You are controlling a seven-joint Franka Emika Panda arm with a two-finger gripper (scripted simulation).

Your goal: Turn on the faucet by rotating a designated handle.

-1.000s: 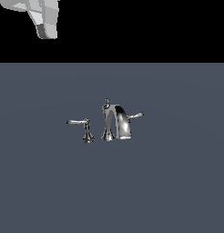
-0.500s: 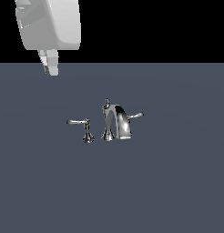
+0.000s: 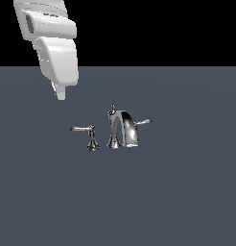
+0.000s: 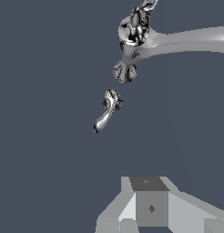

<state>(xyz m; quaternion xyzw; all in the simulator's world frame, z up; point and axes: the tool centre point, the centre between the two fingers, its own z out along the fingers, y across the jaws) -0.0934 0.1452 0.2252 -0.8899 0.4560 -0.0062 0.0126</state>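
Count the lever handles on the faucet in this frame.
2. One handle stands on its own pedestal on the exterior view's left of the spout. The other lever shows only as a tip past the spout on the right; its base is hidden.

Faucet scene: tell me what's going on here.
A white robot arm is handling nothing yet. Its gripper hangs in the air above and toward the exterior view's left of the faucet, clear of it. The chrome faucet stands on a flat grey surface. The handle, a slim lever on its own small pedestal, sits apart from the arched spout, and nothing touches it. In the wrist view the lever lies ahead of the gripper with open floor between. Whether the gripper is open or shut cannot be told.
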